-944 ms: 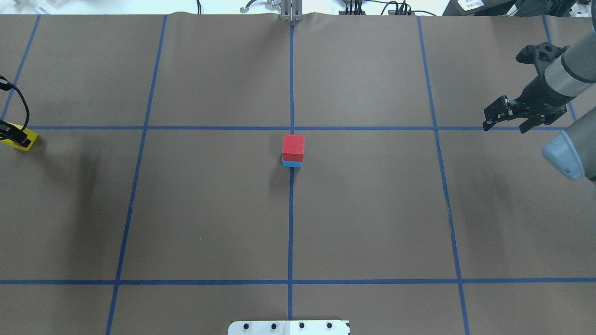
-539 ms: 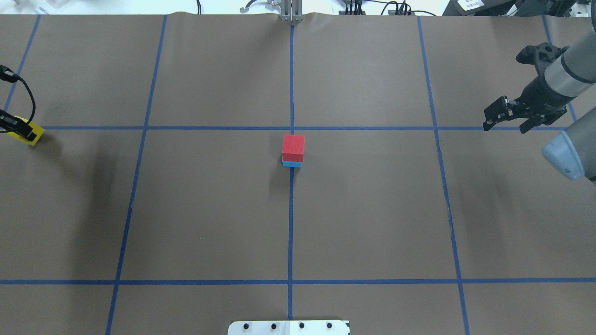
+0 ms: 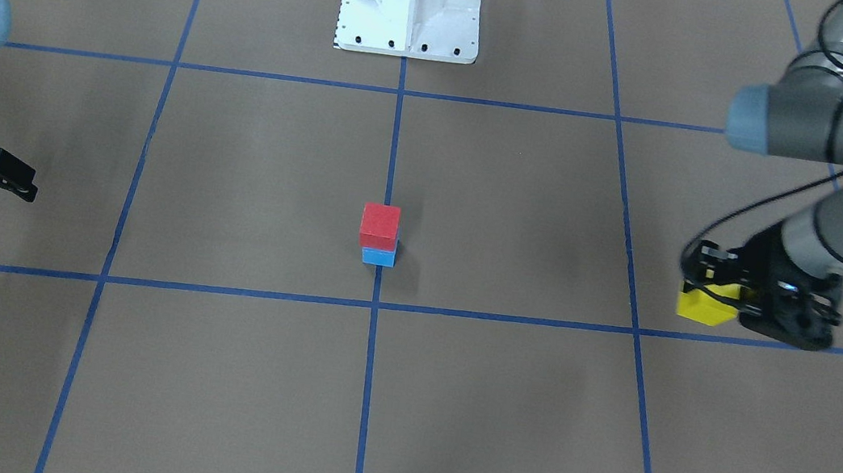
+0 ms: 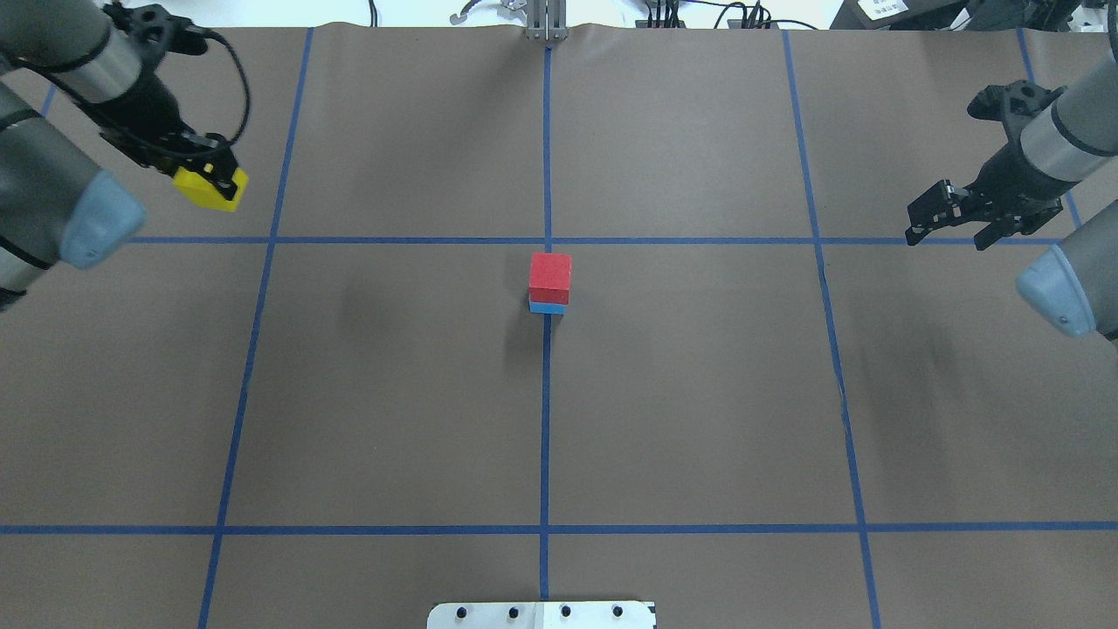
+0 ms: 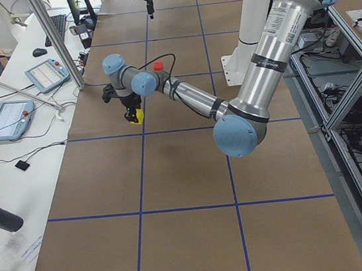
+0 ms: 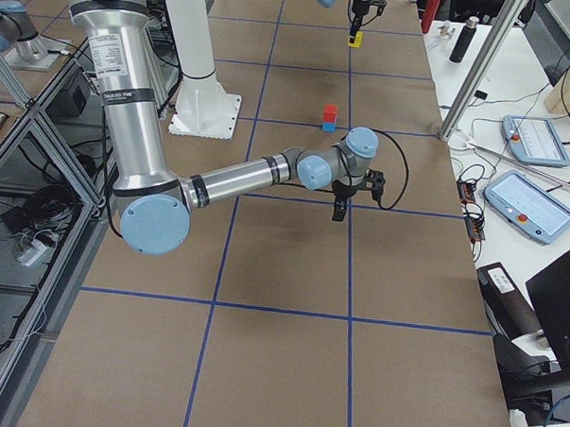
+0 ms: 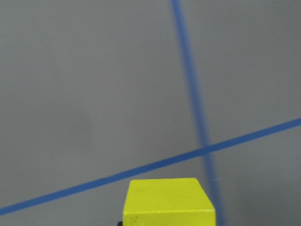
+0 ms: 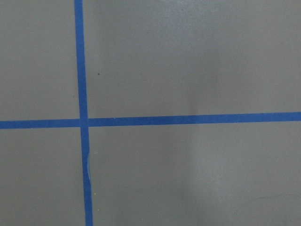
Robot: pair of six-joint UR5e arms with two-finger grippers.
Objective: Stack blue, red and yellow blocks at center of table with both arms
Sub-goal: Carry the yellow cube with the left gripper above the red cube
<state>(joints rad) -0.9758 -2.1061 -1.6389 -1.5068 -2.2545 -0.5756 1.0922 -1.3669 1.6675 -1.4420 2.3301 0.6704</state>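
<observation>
A red block (image 4: pixel 550 275) sits on a blue block (image 4: pixel 548 307) at the table's centre, on the middle tape line; the stack also shows in the front-facing view (image 3: pixel 380 224). My left gripper (image 4: pixel 214 179) is shut on a yellow block (image 4: pixel 211 188) and holds it above the table at the far left. The block also shows in the front-facing view (image 3: pixel 706 304) and at the bottom of the left wrist view (image 7: pixel 168 202). My right gripper (image 4: pixel 948 229) is open and empty at the far right, over a tape crossing.
Blue tape lines (image 4: pixel 546 419) divide the brown table into a grid. The robot's white base plate (image 4: pixel 541 614) is at the near edge, and a metal post (image 4: pixel 546 22) at the far edge. An operators' desk with tablets (image 5: pixel 8 118) runs along the far side.
My left gripper has carried the yellow block from the table's left edge rightward and toward the far side. The right arm and the red-on-blue stack have not moved.
</observation>
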